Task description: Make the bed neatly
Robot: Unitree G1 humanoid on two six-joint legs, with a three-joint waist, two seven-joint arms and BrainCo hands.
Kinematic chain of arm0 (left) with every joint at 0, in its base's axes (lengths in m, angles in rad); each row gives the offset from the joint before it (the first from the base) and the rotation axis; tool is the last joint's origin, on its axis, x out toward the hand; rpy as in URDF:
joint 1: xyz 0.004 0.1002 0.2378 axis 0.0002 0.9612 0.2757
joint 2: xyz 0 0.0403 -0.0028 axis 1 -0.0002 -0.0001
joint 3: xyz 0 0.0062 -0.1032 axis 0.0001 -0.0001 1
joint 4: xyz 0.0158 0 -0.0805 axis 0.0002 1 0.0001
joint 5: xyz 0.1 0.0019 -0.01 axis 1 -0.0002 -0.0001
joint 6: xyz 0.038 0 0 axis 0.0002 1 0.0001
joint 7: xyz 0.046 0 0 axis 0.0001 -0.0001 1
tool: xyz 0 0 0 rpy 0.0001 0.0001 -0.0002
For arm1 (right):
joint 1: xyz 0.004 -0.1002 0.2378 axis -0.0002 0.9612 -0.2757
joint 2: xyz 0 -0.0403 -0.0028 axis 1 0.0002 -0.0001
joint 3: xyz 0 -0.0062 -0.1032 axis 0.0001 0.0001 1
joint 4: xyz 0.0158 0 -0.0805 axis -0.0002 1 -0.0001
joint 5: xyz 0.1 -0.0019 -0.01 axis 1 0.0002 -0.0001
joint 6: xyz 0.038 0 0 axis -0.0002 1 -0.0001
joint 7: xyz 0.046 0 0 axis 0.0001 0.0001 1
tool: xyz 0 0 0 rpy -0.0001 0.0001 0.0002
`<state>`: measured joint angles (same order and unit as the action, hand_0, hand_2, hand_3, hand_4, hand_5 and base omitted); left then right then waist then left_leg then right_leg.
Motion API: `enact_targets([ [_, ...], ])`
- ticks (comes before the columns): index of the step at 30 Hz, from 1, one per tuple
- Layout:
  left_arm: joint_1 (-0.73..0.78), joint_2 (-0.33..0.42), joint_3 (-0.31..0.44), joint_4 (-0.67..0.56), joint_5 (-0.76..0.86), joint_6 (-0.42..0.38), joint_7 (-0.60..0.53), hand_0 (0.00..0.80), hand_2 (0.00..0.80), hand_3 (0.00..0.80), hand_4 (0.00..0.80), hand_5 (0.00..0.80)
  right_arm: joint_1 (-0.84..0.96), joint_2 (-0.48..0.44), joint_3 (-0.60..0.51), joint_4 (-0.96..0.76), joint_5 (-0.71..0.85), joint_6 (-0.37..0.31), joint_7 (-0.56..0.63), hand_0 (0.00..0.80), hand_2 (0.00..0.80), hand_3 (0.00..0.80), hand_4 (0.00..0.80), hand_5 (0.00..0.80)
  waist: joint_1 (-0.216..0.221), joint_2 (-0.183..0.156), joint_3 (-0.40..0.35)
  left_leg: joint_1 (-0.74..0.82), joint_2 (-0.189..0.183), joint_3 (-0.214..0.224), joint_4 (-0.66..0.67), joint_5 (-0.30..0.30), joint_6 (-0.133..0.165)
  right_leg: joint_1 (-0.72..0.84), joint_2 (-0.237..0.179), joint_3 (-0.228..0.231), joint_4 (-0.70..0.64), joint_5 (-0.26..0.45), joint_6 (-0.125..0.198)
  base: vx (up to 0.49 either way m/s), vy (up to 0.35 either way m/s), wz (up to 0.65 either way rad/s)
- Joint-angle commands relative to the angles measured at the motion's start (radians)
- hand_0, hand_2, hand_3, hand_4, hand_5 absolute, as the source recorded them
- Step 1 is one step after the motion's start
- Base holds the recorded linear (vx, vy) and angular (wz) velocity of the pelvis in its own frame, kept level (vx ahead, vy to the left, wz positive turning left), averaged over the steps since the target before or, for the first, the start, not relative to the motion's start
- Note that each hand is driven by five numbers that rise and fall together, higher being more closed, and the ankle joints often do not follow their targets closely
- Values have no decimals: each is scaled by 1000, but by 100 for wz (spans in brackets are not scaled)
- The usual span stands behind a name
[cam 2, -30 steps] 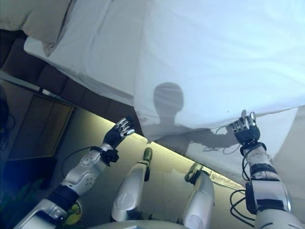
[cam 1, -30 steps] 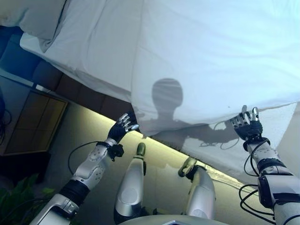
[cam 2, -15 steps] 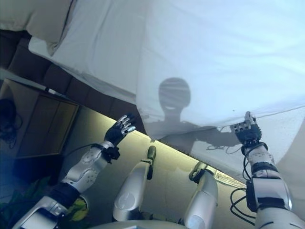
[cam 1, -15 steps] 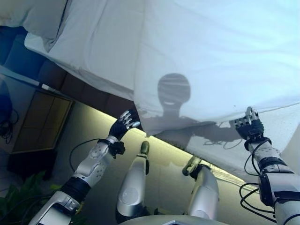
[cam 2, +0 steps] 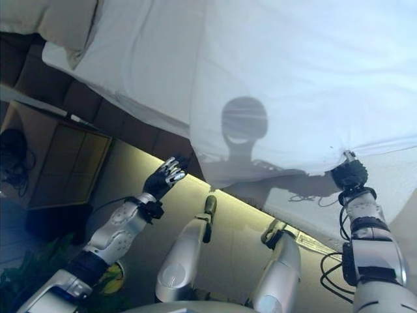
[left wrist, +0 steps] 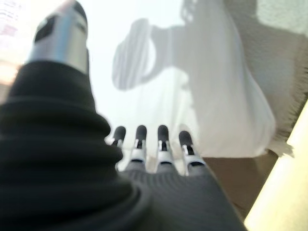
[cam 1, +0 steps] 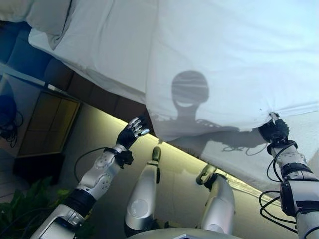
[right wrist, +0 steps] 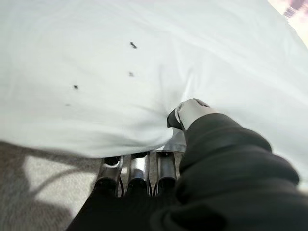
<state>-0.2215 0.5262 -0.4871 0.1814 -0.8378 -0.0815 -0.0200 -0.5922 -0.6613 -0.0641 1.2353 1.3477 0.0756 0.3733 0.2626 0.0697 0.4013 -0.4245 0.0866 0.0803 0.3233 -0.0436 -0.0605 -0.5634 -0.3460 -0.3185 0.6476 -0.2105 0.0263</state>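
Dark wooden panelling and a low cabinet fill your far left, with a green plant on the floor near the left arm. Along the bed's lower edge a strip of warm light glows on the floor. Your left hand hangs in the air just beside the bed's side, its fingers stretched straight and spread, gripping nothing and not touching the cloth. Above it lies the bed, covered in a white sheet, with a pillow at the upper left corner. Over the middle and right spreads the white duvet, mostly smooth, its near edge drooping over the side of the mattress and bunched into creases towards the right. Your right hand is at that edge: thumb on top, fingers tucked beneath, clenched on a fold of the duvet. A few small dark specks mark the cloth just past the thumb.
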Motion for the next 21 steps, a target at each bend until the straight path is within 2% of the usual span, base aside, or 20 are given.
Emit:
enact_targets([
  [1,5,22,61,-87,87,-6,31,0,0,0,0,0,6,23,33,-67,-50,-75,71,800,800,800,800,800,3,-64,-27,-48,16,24,105,-54,6,196,11,-27,-449,304,164,94,-10,1],
  [3,6,25,60,-79,168,7,67,0,0,0,0,0,22,54,56,-107,-59,-89,76,800,800,800,800,800,3,-76,-43,8,14,26,57,-49,6,250,25,-25,-492,311,170,56,-3,-3],
  [4,6,25,55,-70,248,20,108,0,0,0,0,0,36,81,77,-166,-77,-103,64,800,800,800,800,800,-2,-90,-53,40,5,39,14,-15,14,277,24,-34,-528,337,161,0,0,0],
  [10,11,-1,33,-2,529,66,280,0,0,0,0,0,145,211,206,-467,-171,-121,-56,800,800,800,800,800,-35,-113,-111,222,3,67,-132,13,19,424,42,-11,-611,349,167,104,43,-9],
  [15,12,-18,-12,60,792,105,368,0,0,0,0,0,258,293,295,-664,-191,-131,-123,800,800,800,800,800,-68,-121,-155,311,7,92,-161,11,20,508,37,-6,-627,342,165,135,21,2],
  [18,-15,-33,-55,83,932,114,399,0,0,0,0,0,310,332,333,-729,-201,-141,-156,800,800,800,800,800,-96,-122,-182,352,11,112,-160,-1,21,538,32,0,-629,335,162,142,25,-9],
  [21,-51,-62,-99,94,1005,137,405,0,0,0,0,0,339,351,354,-759,-203,-150,-182,800,800,800,800,800,-116,-121,-193,371,16,128,-151,-15,21,556,28,1,-634,333,161,73,-18,-3],
])
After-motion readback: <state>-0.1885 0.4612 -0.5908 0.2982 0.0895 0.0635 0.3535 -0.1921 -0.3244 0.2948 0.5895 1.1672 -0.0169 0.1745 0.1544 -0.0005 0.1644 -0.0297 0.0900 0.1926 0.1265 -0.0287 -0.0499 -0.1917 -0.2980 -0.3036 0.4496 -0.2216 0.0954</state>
